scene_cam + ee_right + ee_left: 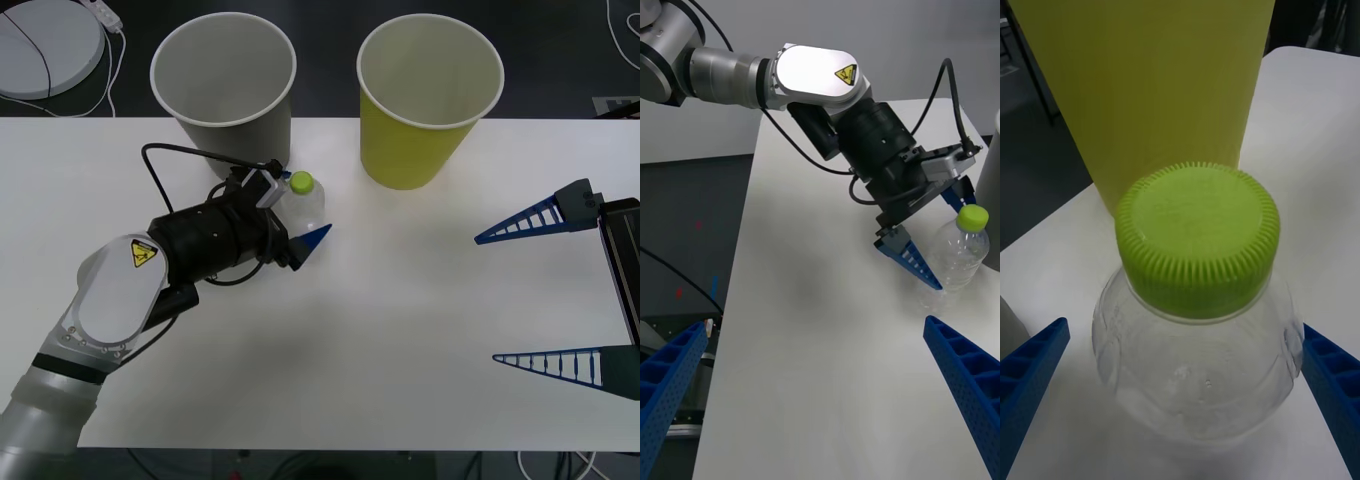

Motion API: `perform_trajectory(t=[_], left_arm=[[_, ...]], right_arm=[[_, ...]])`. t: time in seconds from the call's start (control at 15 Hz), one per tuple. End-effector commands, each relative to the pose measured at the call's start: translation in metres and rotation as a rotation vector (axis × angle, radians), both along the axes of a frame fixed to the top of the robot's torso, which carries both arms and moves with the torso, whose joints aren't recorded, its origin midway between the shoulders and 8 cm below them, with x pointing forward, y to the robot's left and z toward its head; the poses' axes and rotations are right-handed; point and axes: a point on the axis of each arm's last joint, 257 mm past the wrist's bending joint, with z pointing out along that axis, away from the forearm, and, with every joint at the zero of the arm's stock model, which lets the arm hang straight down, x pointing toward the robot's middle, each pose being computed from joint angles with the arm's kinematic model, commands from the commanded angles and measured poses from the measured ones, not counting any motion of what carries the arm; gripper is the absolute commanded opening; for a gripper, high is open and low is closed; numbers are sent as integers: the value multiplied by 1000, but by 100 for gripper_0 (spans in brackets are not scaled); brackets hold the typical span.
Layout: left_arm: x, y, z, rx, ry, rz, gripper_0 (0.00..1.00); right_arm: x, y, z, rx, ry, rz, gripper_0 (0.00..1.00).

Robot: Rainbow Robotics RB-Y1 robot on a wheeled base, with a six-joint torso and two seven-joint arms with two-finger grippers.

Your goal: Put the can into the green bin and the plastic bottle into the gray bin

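**Blue fingers astride the bottle, nothing binned that I can see**

Blue and ribbed, the two fingers of my left gripper (303, 222) stand parted on either side of the plastic bottle (304, 206), not yet pressing its clear walls. It stands upright on the white table (400, 330), lime cap up, just in front of the gray bin (226, 85). The green bin (425, 100) stands well apart to the right. My right gripper (545, 292) waits spread wide at the table's right edge, holding nothing.

I judge the task barely begun: the bottle is unlifted, both bins look bare inside, and I see no can on the table. Beyond the far edge lies dark floor with a round white device (45, 45) and its cable.
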Motion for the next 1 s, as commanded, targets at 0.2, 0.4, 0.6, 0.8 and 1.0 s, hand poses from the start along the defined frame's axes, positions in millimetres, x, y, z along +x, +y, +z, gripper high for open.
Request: perform_trajectory(t=[0.2,0.4,0.6,0.8,1.0], left_arm=[[9,-4,-1,2,3,3,100],[11,-7,-1,4,0,0,100],[11,-9,-2,14,-3,0,100],[10,-11,-3,14,-2,-3,100],[10,-12,-3,14,-4,-4,100]], right_arm=[[0,0,0,0,0,0,100],[0,0,0,0,0,0,100],[0,0,0,0,0,0,100],[0,0,0,0,0,0,100],[0,0,0,0,0,0,100]])
